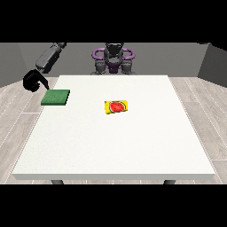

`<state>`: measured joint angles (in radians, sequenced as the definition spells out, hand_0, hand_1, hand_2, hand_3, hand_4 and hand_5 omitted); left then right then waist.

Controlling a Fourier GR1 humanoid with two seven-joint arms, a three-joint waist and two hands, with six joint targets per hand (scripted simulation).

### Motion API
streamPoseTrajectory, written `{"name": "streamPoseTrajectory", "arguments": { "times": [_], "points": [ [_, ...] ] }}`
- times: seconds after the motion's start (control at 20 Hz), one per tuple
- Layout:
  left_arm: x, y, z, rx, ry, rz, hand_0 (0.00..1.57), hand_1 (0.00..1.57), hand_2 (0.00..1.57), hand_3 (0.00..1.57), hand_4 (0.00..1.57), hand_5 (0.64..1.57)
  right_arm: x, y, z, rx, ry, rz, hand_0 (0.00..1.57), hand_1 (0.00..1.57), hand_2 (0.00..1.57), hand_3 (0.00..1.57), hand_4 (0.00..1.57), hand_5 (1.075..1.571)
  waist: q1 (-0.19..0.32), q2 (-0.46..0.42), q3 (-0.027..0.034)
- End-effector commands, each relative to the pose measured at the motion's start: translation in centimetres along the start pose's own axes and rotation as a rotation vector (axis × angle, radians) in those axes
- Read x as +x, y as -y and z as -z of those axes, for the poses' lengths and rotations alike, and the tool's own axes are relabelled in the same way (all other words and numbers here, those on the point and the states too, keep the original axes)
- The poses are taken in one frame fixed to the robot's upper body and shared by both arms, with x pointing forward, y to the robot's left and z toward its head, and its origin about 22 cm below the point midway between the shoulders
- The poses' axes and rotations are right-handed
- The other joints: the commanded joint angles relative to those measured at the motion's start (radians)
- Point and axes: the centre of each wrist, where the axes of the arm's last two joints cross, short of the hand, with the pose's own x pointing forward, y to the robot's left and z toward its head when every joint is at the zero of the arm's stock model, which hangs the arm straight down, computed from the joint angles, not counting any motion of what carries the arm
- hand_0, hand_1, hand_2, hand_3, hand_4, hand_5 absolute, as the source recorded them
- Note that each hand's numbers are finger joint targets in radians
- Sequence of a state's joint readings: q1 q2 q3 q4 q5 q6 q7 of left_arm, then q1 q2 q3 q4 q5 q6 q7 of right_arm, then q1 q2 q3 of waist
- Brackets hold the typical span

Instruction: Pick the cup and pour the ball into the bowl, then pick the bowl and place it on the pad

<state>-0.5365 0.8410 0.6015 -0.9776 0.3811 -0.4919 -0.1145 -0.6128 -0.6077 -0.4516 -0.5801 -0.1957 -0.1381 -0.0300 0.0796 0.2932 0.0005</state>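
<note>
while hand (34,81) hangs off-edge | pad (56,97) near table (133,146) rim

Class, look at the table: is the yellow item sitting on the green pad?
No, the yellow item sits near the table's middle, apart from the green pad.

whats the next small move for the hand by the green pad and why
Probably swing the hand at the view's left inward, past the green pad, toward the yellow item with the red centre near the table's middle. The hand hangs at the table's edge just outside the pad and seems to hold nothing, and the yellow item lies apart from it. Whether that item is cup, bowl or something else is unclear.
</note>
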Motion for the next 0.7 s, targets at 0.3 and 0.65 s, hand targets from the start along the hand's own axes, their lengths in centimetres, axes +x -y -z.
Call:
{"name": "streamPoseTrajectory", "arguments": {
  "times": [0.3,0.65],
  "points": [
    [1.8,-1.2,0.7,0.002,0.007,0.007,0.0,0.0,0.0,0.0,1.21,1.569,2.1,-1.8,0.5,0.118,-0.008,-0.15,0.0,0.0,0.0,0.0,0.0,1.41,0.017,0.002,-0.0003],
    [-3.2,2.7,-0.6,-0.011,-0.158,0.025,0.0,0.0,0.0,0.0,1.19,1.569,5.1,-0.1,1.1,0.14,-0.088,-0.248,0.0,0.0,0.0,0.0,0.2,1.375,-0.026,-0.202,-0.0022]
  ]
}}
